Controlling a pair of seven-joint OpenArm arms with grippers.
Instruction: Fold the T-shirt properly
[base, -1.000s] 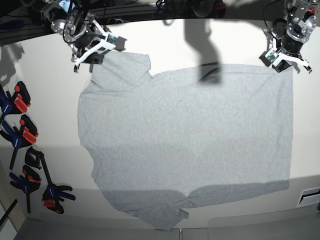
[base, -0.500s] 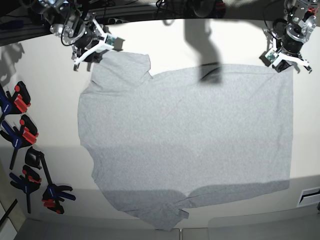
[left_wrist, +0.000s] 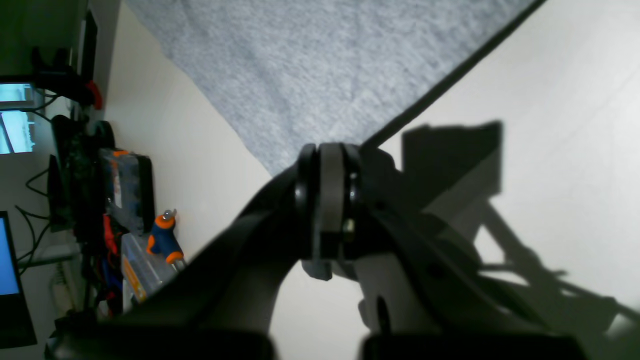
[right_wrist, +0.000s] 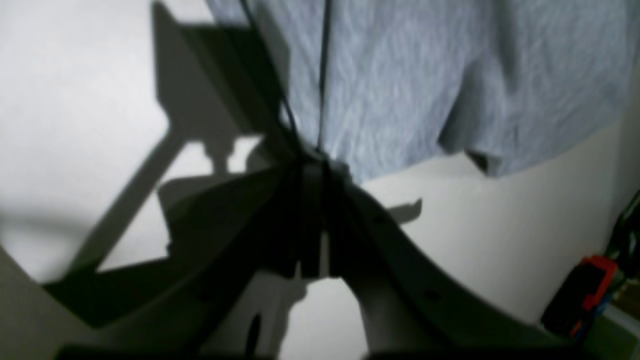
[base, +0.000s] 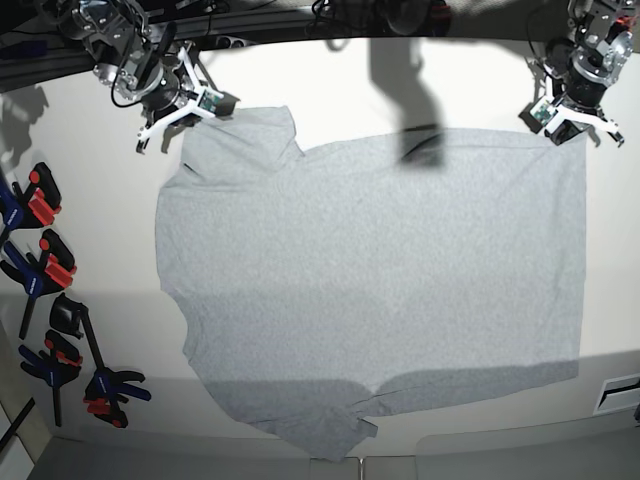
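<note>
The T-shirt (base: 370, 280) lies spread flat on the white table (base: 90, 240), plain grey side up, neck at the left, hem at the right. My right gripper (base: 190, 115) is at the far left sleeve. In the right wrist view its jaws (right_wrist: 315, 160) are shut on the sleeve's edge (right_wrist: 400, 85). My left gripper (base: 568, 128) is at the far right hem corner. The left wrist view shows it (left_wrist: 325, 155) shut, with the pointed corner of the cloth (left_wrist: 340, 65) running into its tips.
Several black, red and blue clamps (base: 45, 265) lie along the table's left edge. A white fitting (base: 620, 392) sits at the lower right. Beyond the far edge are boxes, cables and an orange-and-blue tool (left_wrist: 165, 240).
My right gripper was open beside the sleeve. Now it is shut on the sleeve's edge and sits slightly further left. The left arm and the rest of the shirt have not moved.
</note>
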